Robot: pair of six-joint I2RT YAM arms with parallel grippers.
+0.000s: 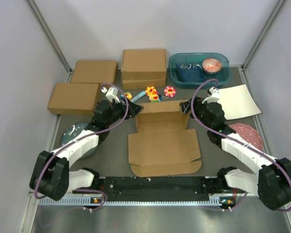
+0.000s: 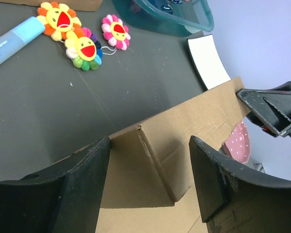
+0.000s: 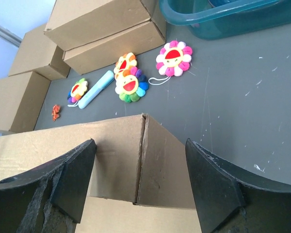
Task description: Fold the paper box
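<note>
The paper box (image 1: 162,145) lies as a brown cardboard die-cut in the middle of the table. Its back wall (image 1: 160,116) stands up, and the base and front flap lie flat. My left gripper (image 1: 136,109) is open at the back left corner; its wrist view shows the folded corner flap (image 2: 150,170) between the spread fingers (image 2: 82,184). My right gripper (image 1: 188,109) is open at the back right corner. There the corner seam (image 3: 143,155) sits between its two fingers (image 3: 218,184), with neither pad pressed on the cardboard.
Four closed brown boxes (image 1: 93,72) (image 1: 73,97) (image 1: 143,68) stand at the back left and back middle. A teal bin (image 1: 199,70) sits at the back right and a white sheet (image 1: 237,101) beside it. Flower toys (image 1: 153,93) and a blue tube (image 1: 131,97) lie behind the box. A pink plate (image 1: 247,133) is at the right and a grey dish (image 1: 72,133) at the left.
</note>
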